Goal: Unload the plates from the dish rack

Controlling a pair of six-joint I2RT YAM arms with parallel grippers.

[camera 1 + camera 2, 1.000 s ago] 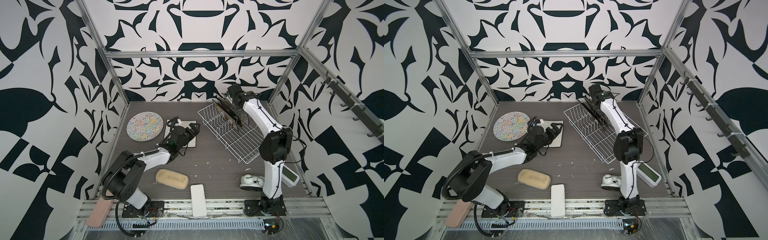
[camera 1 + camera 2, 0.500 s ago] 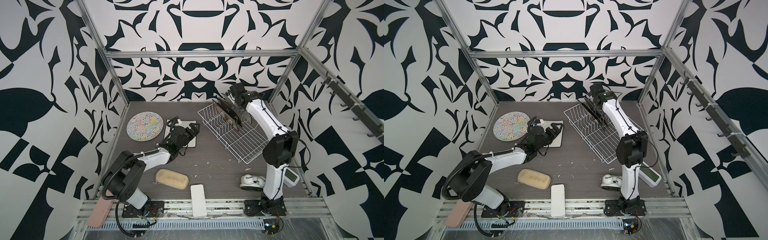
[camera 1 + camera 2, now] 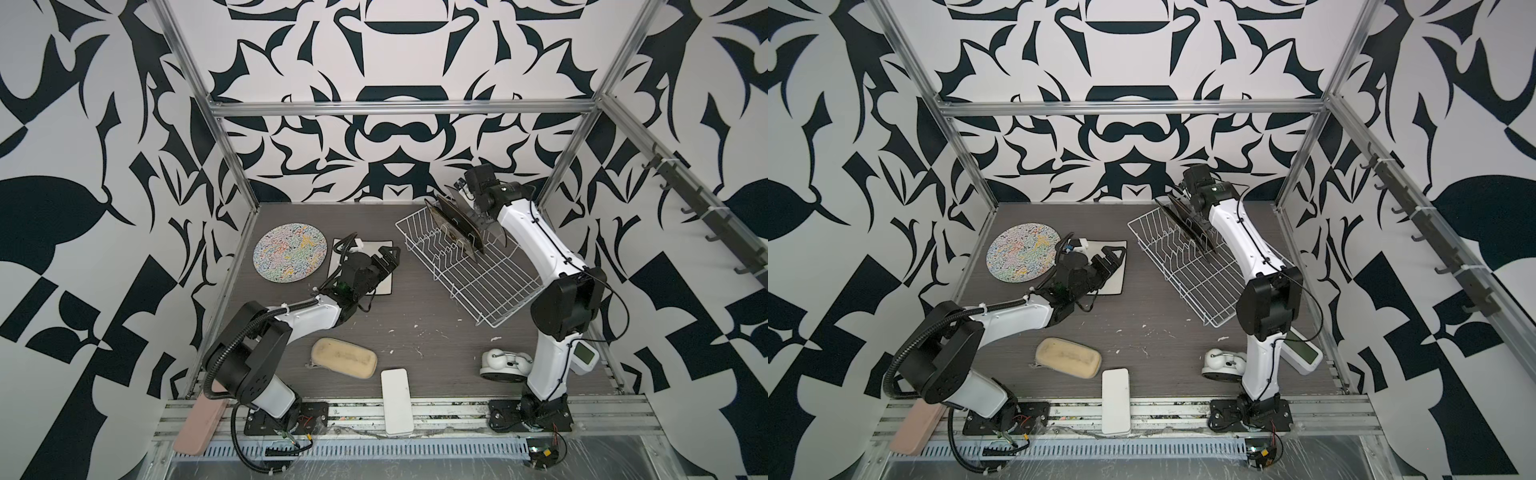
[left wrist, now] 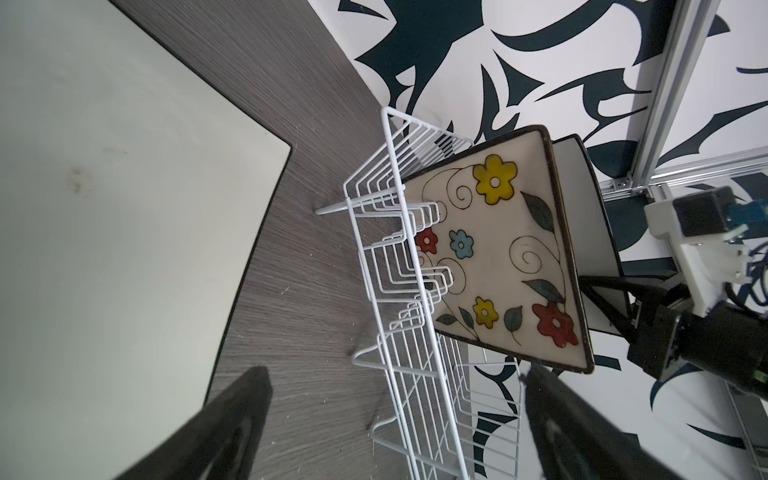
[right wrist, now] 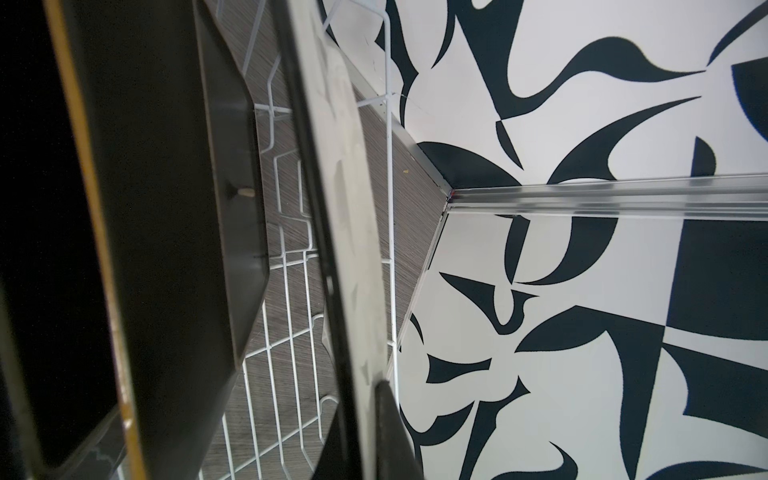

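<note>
The white wire dish rack [image 3: 490, 282] [image 3: 1208, 286] stands at the back right with square plates upright at its far end. My right gripper [image 3: 467, 208] [image 3: 1190, 208] [image 5: 361, 415] reaches down from above. It is shut on the top rim of a dark-rimmed, pale-faced plate [image 5: 345, 208]. A dark plate [image 5: 232, 166] stands beside it. In the left wrist view a cream flowered plate [image 4: 498, 249] stands in the rack [image 4: 399, 332]. My left gripper [image 3: 390, 259] [image 3: 1119, 257] [image 4: 395, 374] is open and empty, low over a white square plate [image 3: 376, 245] [image 4: 104, 187] lying flat. The round squiggle plate [image 3: 290, 252] lies to its left.
A beige sponge [image 3: 344, 358] and a white flat block [image 3: 397, 401] lie near the front edge. A white round device [image 3: 505, 365] sits by the right arm's base. A pink block [image 3: 199, 419] rests at the front left. The back wall is close behind the rack.
The right arm's elbow has swung a little outward to the right while its gripper stays on the plate's rim. The left arm has not moved.
</note>
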